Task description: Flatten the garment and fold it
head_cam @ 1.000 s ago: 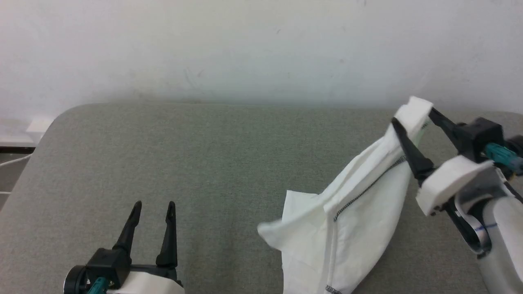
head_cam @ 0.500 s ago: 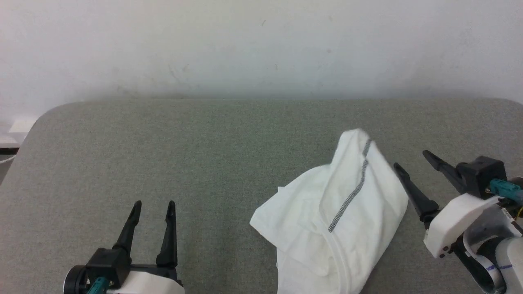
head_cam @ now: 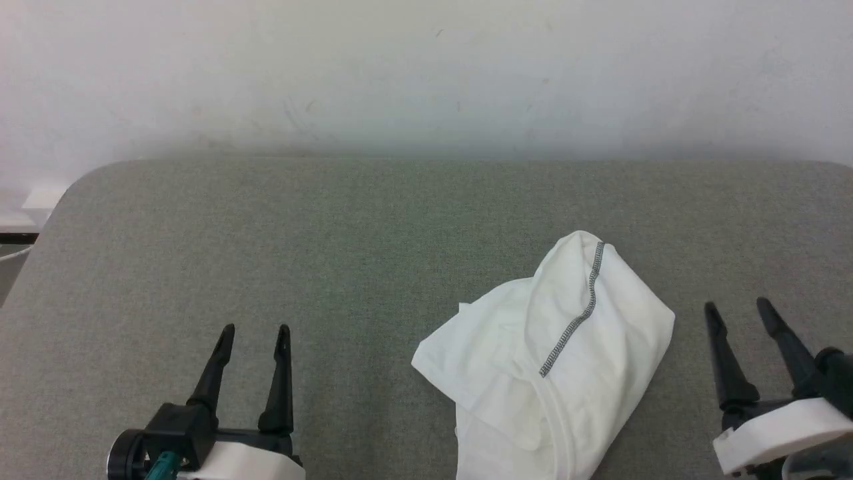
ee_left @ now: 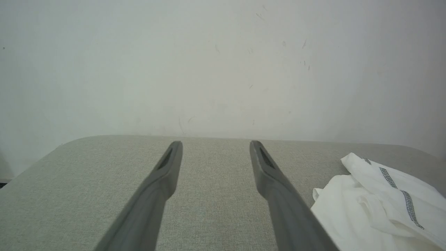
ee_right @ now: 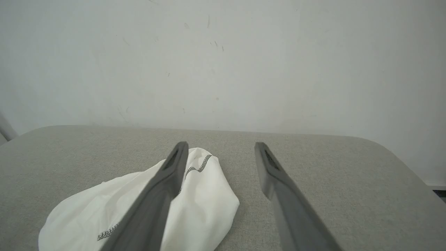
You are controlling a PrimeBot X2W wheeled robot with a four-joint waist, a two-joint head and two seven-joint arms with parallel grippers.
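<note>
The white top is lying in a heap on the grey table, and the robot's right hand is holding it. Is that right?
Not quite. The right hand is not holding the white top. The head view shows it open and empty, beside the top with a gap of bare grey table between them. The rest is right: the top lies in a heap on the table.

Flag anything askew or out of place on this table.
The garment lies crumpled in a heap on the right of the grey table, folded over itself, its stitched seam bent across the top: not flat. The left pincer and right pincer stand open, clear of it. Nothing else looks odd.
</note>
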